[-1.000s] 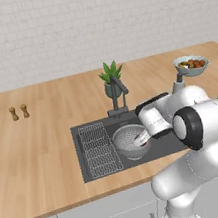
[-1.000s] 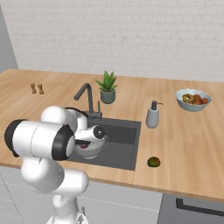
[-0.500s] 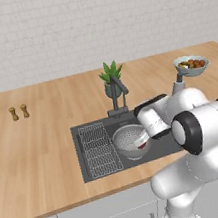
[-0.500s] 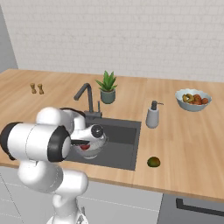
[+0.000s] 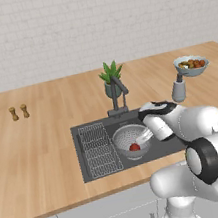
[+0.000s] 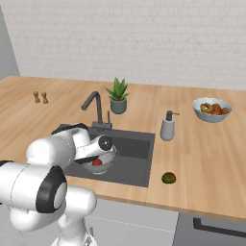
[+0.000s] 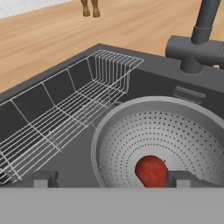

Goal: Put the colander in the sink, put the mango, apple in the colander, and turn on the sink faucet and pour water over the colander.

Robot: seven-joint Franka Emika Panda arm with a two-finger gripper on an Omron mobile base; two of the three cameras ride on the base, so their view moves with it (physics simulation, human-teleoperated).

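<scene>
The perforated silver colander [image 5: 129, 139] [image 6: 106, 161] [image 7: 175, 127] stands in the dark sink [image 5: 154, 154] [image 6: 137, 158] [image 7: 144, 74]. Inside it, on the bottom, lies the red apple [image 5: 134, 147] [image 6: 97, 162] [image 7: 151, 170]. My gripper [image 5: 143, 137] [image 6: 97, 155] [image 7: 111, 179] hovers just over the colander's rim, open, with the apple free between and below its fingertips [image 7: 179, 178]. The green-orange mango [image 6: 168, 178] rests on the counter right of the sink's front corner. The dark faucet [image 5: 117, 97] [image 6: 96, 108] [image 7: 197, 46] stands behind the basin; no water shows.
A wire rack [image 5: 97, 148] [image 7: 65, 118] fills the sink's left part. Behind the faucet is a potted plant [image 5: 110, 77] [image 6: 118, 96]. A soap dispenser [image 5: 178, 88] [image 6: 167, 127] and a fruit bowl [image 5: 190, 64] [image 6: 211, 108] stand to the right, two shakers [image 5: 18, 112] [image 6: 40, 97] far left.
The jaws have spread wide and let go of the apple, which now lies loose in the colander. The hand has stayed over the colander.
</scene>
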